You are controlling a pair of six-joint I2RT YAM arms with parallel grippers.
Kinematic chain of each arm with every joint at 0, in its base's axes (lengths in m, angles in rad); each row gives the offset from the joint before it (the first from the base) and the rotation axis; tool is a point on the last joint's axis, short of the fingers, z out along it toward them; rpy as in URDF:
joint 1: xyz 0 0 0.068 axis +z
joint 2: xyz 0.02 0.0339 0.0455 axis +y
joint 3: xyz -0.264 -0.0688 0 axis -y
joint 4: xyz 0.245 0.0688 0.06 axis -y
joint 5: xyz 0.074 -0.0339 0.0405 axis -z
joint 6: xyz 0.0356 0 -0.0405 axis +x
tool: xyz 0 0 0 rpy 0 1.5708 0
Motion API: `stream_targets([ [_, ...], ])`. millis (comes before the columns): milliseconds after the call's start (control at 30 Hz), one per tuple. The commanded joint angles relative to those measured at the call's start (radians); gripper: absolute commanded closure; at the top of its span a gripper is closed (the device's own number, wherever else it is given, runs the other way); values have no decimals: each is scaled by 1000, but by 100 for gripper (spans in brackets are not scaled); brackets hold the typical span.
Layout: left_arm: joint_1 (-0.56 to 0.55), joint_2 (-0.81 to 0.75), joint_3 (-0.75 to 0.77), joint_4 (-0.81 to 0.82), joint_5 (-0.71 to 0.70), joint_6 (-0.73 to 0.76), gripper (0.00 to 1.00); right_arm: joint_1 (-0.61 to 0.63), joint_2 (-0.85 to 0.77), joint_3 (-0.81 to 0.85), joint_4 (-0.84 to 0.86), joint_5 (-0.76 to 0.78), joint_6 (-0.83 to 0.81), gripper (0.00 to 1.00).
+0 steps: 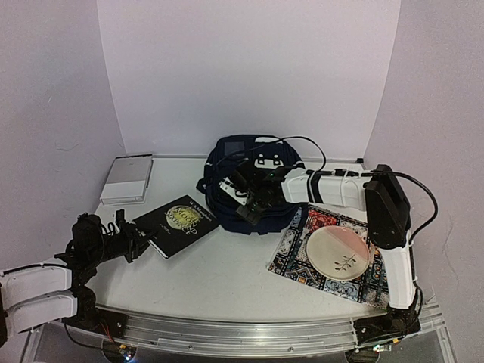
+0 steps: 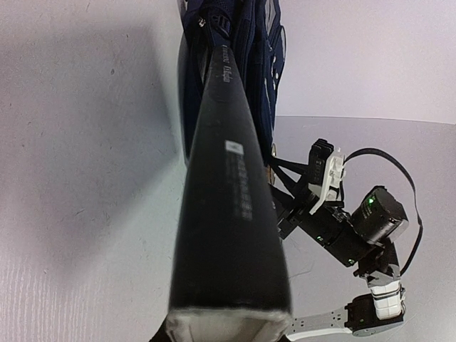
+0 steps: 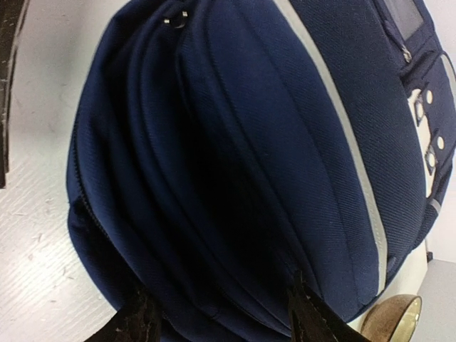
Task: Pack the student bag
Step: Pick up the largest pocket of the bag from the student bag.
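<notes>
Well left of the student bag point(image 1: 219, 162), against the back wall: flat white box point(image 1: 127, 178). Nearer, also left of the bag: left gripper point(image 1: 144, 240), low over the table point(image 1: 227, 283), clamped on the near corner of a black book point(image 1: 179, 224) with a gold disc on its cover. Far corner of that book just short of the bag's left side. In the left wrist view, book point(image 2: 228, 214) edge-on, running straight toward the bag point(image 2: 267, 71). Bag itself at the back middle of the table, white buckle patches showing. Over the bag's front: right gripper point(image 1: 253, 206), jaws apart, dark fingers point(image 3: 135, 324) on either side of a bulge of the bag's navy fabric point(image 3: 249, 142); touching it or not, cannot tell. Just right of the bag: patterned mat point(image 1: 291, 261), with a pale plate point(image 1: 336, 253) bearing a sprig motif on top.
</notes>
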Motion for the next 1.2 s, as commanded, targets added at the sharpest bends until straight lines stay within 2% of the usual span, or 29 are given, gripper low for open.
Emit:
stream_targets([
  [0, 3, -31, 38, 143, 16, 22, 100, -15, 8, 27, -24, 110, 12, 43],
  [300, 3, -24, 43, 143, 19, 22, 100, -19, 16, 6, -22, 44, 20, 49],
  [433, 3, -23, 45, 143, 19, 21, 100, -19, 8, 5, -14, 70, 32, 55],
  [600, 3, -27, 44, 143, 17, 22, 100, -24, -5, 16, -2, 104, 16, 69],
  [967, 3, -30, 44, 143, 22, 16, 100, -31, -7, 16, -1, 15, 10, 99],
  [1167, 3, -29, 66, 143, 27, 3, 100, -28, -104, 42, -5, -59, 24, 100],
])
